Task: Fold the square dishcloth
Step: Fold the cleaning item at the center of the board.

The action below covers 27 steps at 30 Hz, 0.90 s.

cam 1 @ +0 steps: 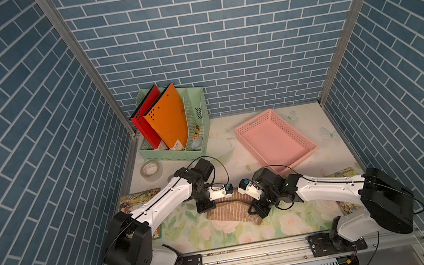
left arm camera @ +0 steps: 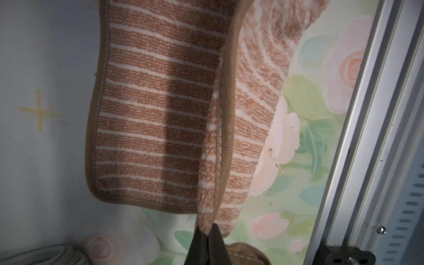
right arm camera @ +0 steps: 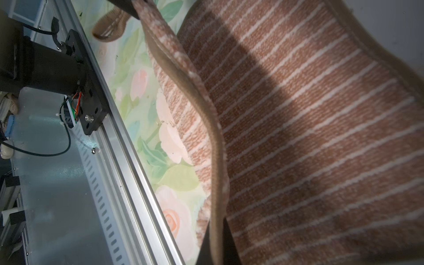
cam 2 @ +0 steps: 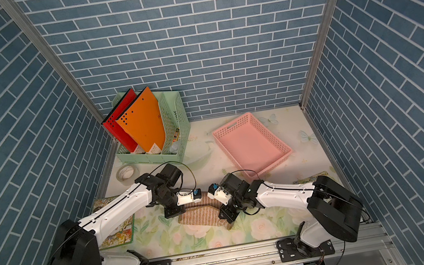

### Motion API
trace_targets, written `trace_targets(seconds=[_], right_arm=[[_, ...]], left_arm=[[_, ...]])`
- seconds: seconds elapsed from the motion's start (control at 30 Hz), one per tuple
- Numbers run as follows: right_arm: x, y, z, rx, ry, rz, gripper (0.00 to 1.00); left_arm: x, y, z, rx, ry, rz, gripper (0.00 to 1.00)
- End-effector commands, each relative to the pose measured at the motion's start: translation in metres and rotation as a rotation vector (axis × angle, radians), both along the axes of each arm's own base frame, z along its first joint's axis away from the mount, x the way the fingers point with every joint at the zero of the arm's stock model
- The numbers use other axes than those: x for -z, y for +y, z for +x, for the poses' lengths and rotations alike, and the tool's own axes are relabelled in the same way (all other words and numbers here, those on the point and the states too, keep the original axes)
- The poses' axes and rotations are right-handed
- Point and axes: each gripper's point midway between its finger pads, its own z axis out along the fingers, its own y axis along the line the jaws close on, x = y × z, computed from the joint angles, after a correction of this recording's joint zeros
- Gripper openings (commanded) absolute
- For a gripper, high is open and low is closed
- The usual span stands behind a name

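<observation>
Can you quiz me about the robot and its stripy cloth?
1. True or false: the left pincer and the right pincer are both shut on the cloth.
2. Pick one: the basket is A pink, B yellow, C black.
3. Fill in: the cloth has brown and ____ stripes.
Key: 1 true; 2 A; 3 white.
</observation>
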Motion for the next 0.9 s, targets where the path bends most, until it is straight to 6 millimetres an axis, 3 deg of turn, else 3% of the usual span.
trace_targets(seconds=[0.0,0.23,0.4,0.63,0.77,0.87], right_arm=[[0.0,-0.005,0.002,-0.034,0.021,-0.025,0.04],[0.003,-0.016,0.027,0.044,-0.014,-0.061,0.4],[0.003,-0.031,0.048,0.132,-0.05,-0.096,0.42],[-0.018,-0.042,0.07,0.28,-0.078,-0.032,0.48],[-0.038,-0.04,0.063,0.346,-0.069,0.098,0.58],[-0.045,-0.035,0.046,0.371,-0.015,0.215,0.63]], left_arm=[[0.001,0.002,0.02,-0.006,-0.039,0.011,0.1],[0.019,-0.003,0.035,-0.017,-0.024,0.02,0.1],[0.028,-0.002,0.036,-0.014,-0.02,0.03,0.1],[0.039,0.004,0.044,-0.033,-0.037,0.073,0.09],[0.042,0.003,0.046,-0.048,-0.028,0.071,0.09],[0.042,0.002,0.046,-0.05,-0.014,0.069,0.09]])
